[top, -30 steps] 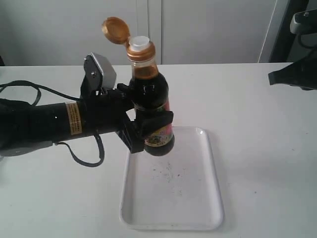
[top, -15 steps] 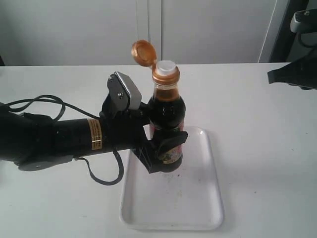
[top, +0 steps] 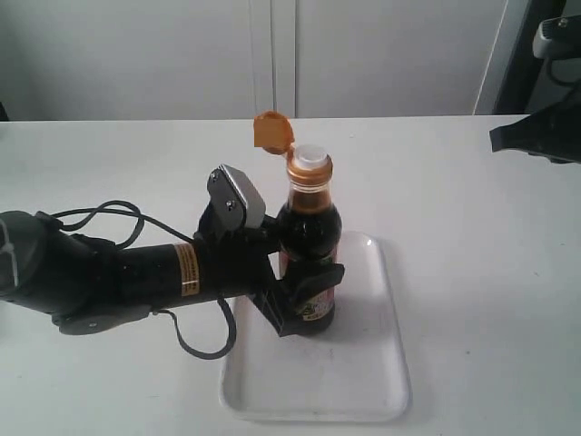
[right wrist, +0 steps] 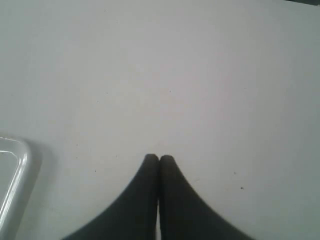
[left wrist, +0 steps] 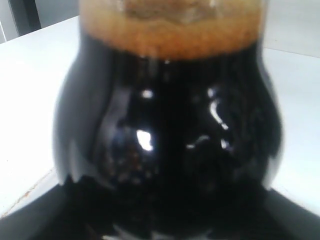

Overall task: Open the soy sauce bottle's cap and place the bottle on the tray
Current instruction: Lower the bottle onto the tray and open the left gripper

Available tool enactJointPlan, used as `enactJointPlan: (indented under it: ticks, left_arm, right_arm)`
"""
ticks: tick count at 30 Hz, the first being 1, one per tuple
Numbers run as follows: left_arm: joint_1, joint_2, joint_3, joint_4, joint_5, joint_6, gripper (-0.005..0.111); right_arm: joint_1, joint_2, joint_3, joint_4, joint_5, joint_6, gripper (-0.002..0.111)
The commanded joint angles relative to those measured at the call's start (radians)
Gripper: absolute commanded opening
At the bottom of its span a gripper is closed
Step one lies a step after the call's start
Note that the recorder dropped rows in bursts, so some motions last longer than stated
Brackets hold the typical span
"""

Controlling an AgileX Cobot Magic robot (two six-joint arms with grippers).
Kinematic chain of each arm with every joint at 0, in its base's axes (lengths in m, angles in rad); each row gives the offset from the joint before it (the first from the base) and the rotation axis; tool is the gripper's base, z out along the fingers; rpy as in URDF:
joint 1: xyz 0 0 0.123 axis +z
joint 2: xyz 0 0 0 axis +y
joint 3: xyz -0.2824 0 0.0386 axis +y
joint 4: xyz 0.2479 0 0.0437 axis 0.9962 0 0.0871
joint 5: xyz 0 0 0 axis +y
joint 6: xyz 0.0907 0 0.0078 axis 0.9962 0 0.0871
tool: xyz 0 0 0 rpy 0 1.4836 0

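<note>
Half-hidden by the left fingers (top: 304, 300) clamping it, the dark soy sauce bottle (top: 309, 232) (cap (top: 271, 131) flipped open) stands upright; right fingers (right wrist: 159, 160) pressed together.

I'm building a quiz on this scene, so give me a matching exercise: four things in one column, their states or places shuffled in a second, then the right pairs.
Things:
1. cap
2. soy sauce bottle
3. right gripper
4. tray

States:
A. shut on nothing, above the bare table
B. flipped open, off the white spout
C. lying flat on the table
D. upright, clamped in the left gripper

Pairs: 1-B, 2-D, 3-A, 4-C
</note>
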Motion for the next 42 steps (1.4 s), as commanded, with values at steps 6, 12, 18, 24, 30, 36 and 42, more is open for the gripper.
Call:
enactJointPlan:
  ticks: [6, 12, 18, 24, 30, 36, 42]
  left_arm:
    - [-0.005, -0.010, -0.009, -0.013, -0.073, -0.006, 0.034]
    - [-0.005, -0.012, -0.009, -0.063, -0.082, 0.029, 0.105]
    - [-0.005, -0.012, -0.009, -0.059, -0.082, 0.043, 0.105]
    - [-0.005, -0.014, -0.009, -0.073, -0.082, 0.045, 0.105]
    - [-0.005, -0.053, -0.009, -0.082, -0.082, 0.049, 0.105]
    - [-0.005, -0.121, -0.009, -0.082, -0.082, 0.049, 0.105]
    - [-0.005, -0.177, -0.009, -0.093, -0.068, 0.049, 0.105]
  right_arm:
    - [-0.005, -0.006, 0.004, 0.000, -0.014, -0.003, 0.000]
    - [-0.005, -0.006, 0.004, 0.000, -0.014, -0.005, 0.000]
    - [-0.005, -0.006, 0.004, 0.000, -0.014, -0.005, 0.000]
    - [-0.005, -0.006, 0.004, 0.009, -0.014, -0.007, 0.000]
    - [-0.005, -0.006, 0.004, 0.014, -0.014, -0.009, 0.000]
    - [-0.005, -0.006, 0.004, 0.014, -0.014, -0.009, 0.000]
    - [-0.005, -0.006, 0.004, 0.016, -0.014, -0.009, 0.000]
